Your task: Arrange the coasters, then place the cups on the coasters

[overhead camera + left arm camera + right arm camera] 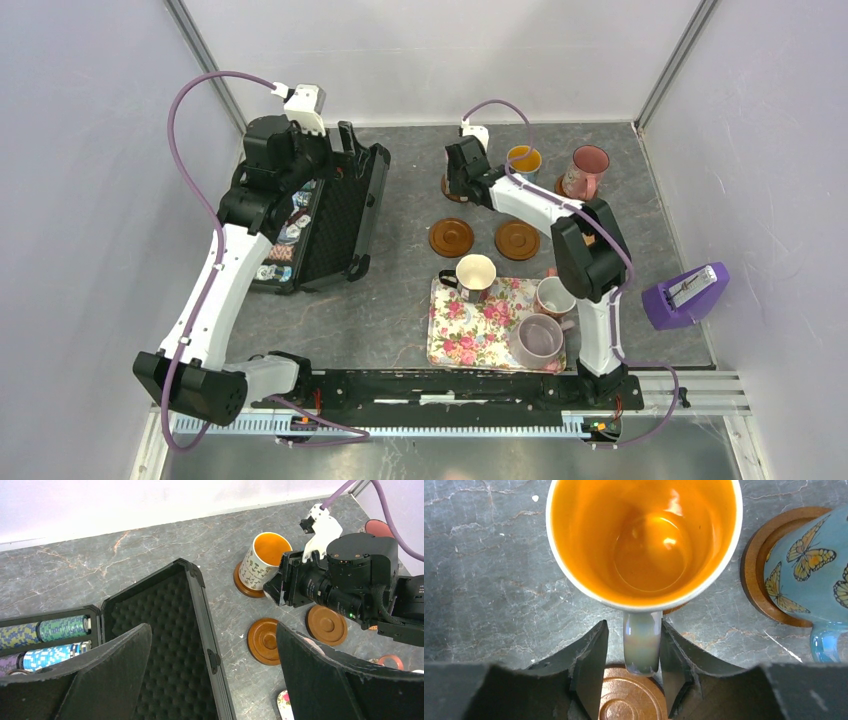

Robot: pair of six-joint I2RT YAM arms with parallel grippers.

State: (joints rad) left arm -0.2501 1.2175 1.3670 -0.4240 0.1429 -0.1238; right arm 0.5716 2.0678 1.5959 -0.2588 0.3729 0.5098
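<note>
1. Currently, the right gripper is straddling the handle of the white patterned mug, at the upper middle of the overhead view. One finger is touching the handle and a slit is showing beside the other, so whether it is pinching cannot be told.
2. That mug is standing at a brown coaster; how squarely it is seated is unclear.
3. To its right, the blue butterfly mug and the pink mug are each standing on a coaster.
4. Just below them, two bare coasters are lying apart. A sixth coaster is partly showing under the right arm.
5. At lower centre, the black-handled mug, white-pink mug and lilac mug are waiting on the floral tray, which puts the job roughly at its midpoint.
6. The left gripper is hanging spread wide and empty above the open poker chip case, at upper left.
7. No readable writing is showing; the label on the purple object at right is too small.
</note>
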